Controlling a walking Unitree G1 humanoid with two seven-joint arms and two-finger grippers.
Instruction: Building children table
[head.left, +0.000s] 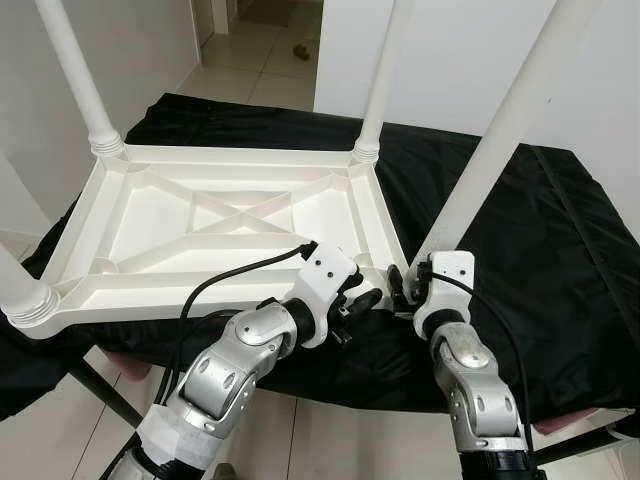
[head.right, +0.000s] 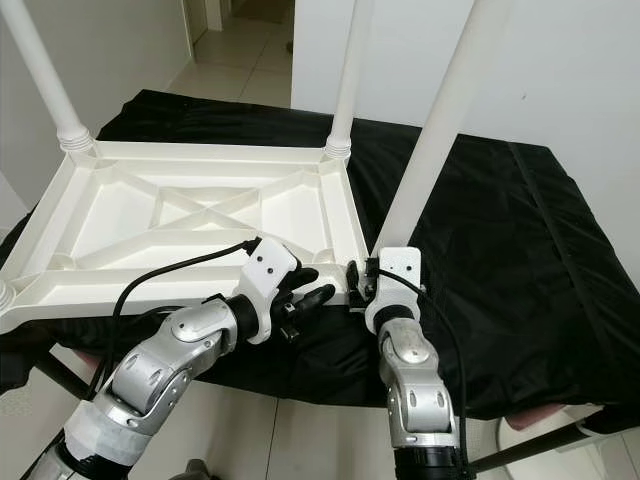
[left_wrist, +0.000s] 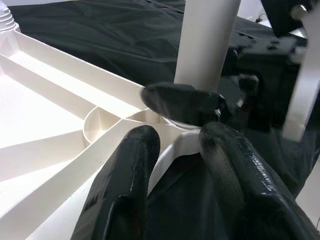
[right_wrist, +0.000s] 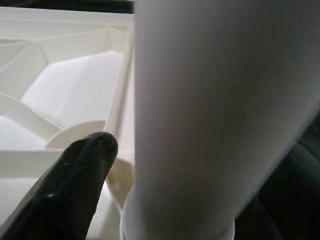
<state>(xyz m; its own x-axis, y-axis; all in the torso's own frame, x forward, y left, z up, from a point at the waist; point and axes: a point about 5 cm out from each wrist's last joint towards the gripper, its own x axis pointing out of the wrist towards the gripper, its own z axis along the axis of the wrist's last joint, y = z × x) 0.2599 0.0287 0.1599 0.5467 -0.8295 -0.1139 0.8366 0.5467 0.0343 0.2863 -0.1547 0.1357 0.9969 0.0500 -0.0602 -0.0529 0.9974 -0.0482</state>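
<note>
An inverted white tabletop (head.left: 190, 235) lies on a black cloth (head.left: 540, 260) over a stand, filling the frame from 9 to 12 o'clock. Three legs already stand in their corners: at 10 (head.left: 75, 75), at 12 (head.left: 385, 75) and at 8 o'clock (head.left: 20, 290). The fourth leg (head.left: 500, 130) rises from the near corner at centre toward 1 o'clock. Our right gripper (head.left: 405, 285) is open at the base of this leg, one finger (right_wrist: 75, 180) standing clear of it. Our left gripper (head.left: 360, 300), at 6 o'clock just beside the corner, has its fingers (left_wrist: 125, 185) parted, clamping nothing. To seat the leg well, we judge it should be kept upright over the socket (left_wrist: 180, 130) and turned evenly, while the left gripper steadies the corner.
</note>
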